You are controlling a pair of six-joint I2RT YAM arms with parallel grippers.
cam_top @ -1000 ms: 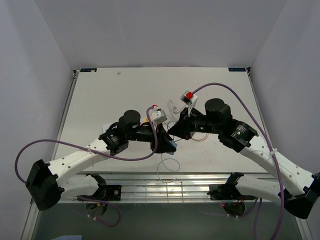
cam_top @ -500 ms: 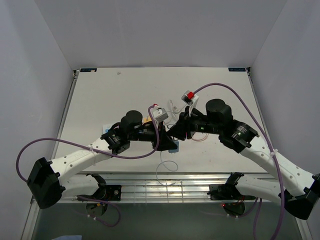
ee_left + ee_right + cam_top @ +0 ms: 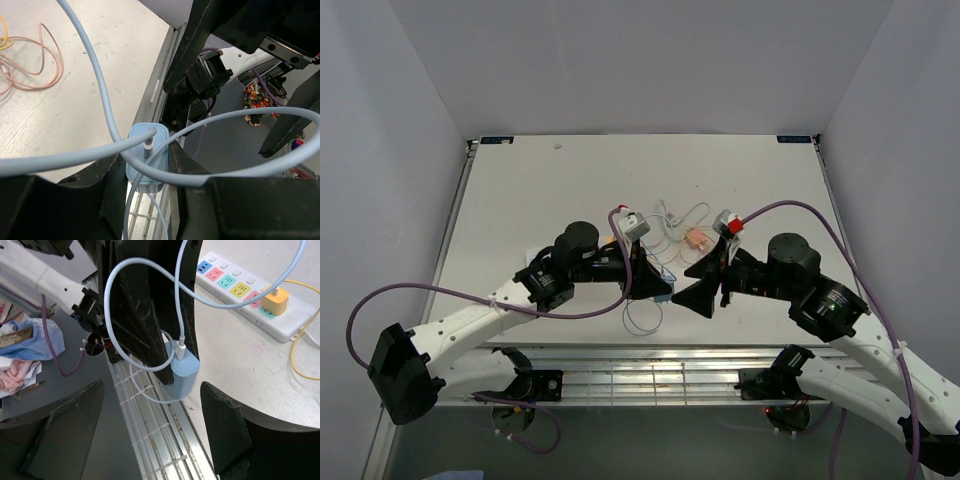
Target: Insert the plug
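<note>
The plug [image 3: 145,161] is a light blue charger block with a light blue cable [image 3: 98,97] pushed into its top. My left gripper [image 3: 145,176] is shut on it, one black finger on each side. In the top view this plug [image 3: 664,288] hangs at the left gripper [image 3: 654,284] over the table top. My right gripper [image 3: 701,284] stands open just to its right, apart from it. The right wrist view shows the plug [image 3: 181,374] ahead of the right gripper [image 3: 150,440], whose wide jaws hold nothing.
A white power strip [image 3: 248,294] with coloured sockets lies on the table, an orange plug [image 3: 276,301] seated in it. Loose pink wire [image 3: 31,65], white leads [image 3: 672,214] and a cable loop [image 3: 642,318] lie around. The metal table rail [image 3: 150,435] runs below the plug.
My right gripper opened and drew back to the right, away from the plug and cable. The left gripper keeps the plug and has barely moved.
</note>
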